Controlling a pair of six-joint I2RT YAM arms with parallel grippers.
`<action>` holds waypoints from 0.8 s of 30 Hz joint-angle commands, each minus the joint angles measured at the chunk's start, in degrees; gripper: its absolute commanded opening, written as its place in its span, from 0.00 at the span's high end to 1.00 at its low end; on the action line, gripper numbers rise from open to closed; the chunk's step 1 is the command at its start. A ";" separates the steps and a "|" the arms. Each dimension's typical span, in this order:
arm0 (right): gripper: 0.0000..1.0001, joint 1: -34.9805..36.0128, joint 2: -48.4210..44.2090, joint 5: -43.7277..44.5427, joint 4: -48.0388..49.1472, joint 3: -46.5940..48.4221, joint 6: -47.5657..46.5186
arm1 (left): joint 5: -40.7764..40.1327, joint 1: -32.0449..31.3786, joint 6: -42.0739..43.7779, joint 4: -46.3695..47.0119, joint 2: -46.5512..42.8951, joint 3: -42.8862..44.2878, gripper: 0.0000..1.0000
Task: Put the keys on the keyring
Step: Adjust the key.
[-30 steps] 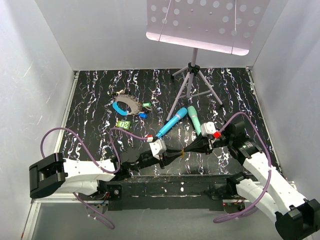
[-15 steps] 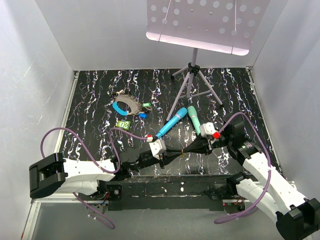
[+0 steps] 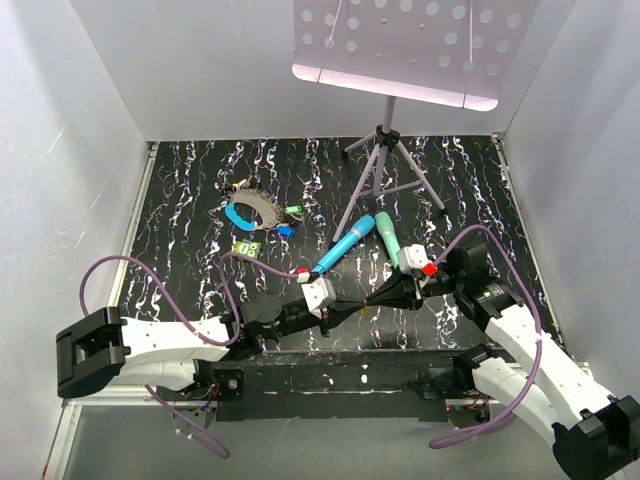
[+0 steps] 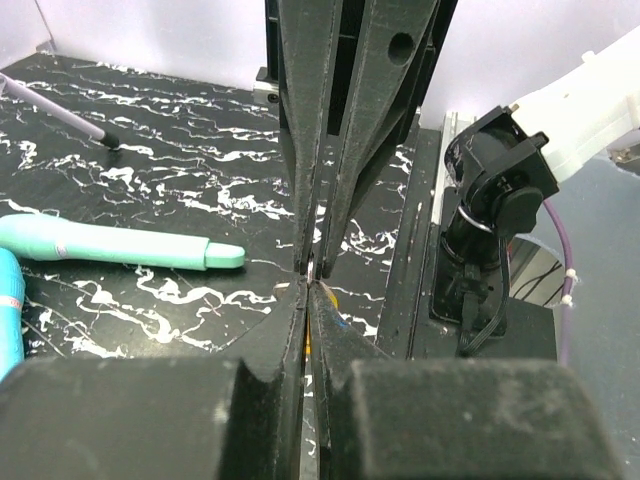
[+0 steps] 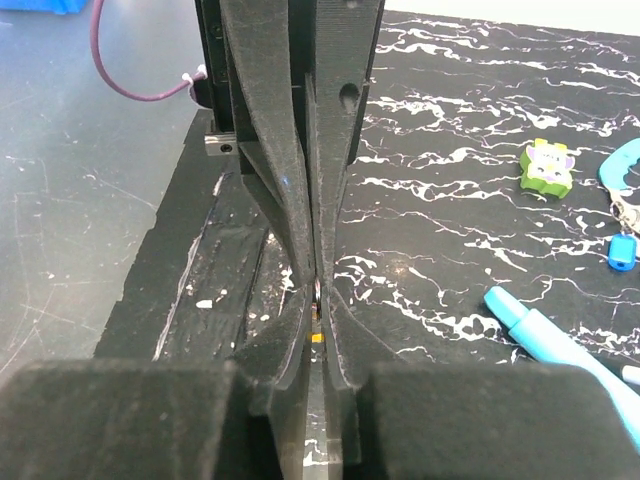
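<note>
My two grippers meet tip to tip above the near middle of the mat. The left gripper point(image 3: 358, 306) point(image 4: 308, 288) is shut on a yellow key point(image 3: 364, 306) point(image 4: 307, 345), of which only a sliver shows between its fingers. The right gripper point(image 3: 372, 301) point(image 5: 318, 292) is closed on the same key point(image 5: 318, 340) from the other side, its jaws a hair apart. The keyring point(image 3: 250, 211), grey with a blue section point(image 5: 626, 163), lies at the far left. A green key point(image 3: 294, 210) and a blue key point(image 3: 286, 230) point(image 5: 622, 250) lie beside it.
A blue stick point(image 3: 343, 245) and a mint stick point(image 3: 388, 238) point(image 4: 120, 245) lie just beyond the grippers. A green tile point(image 3: 246, 249) point(image 5: 545, 167) sits near the keyring. A music stand's tripod point(image 3: 385, 165) stands at the back. White walls close in the mat.
The left gripper has closed fully onto the yellow key. The right gripper's jaws have eased slightly. Both arms have stayed where they were.
</note>
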 commanded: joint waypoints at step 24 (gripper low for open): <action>0.62 3.87 7.32 0.53 -31.33 16.80 -20.35 | 0.50 0.16 6.52 -57.80 -1.62 29.05 1.00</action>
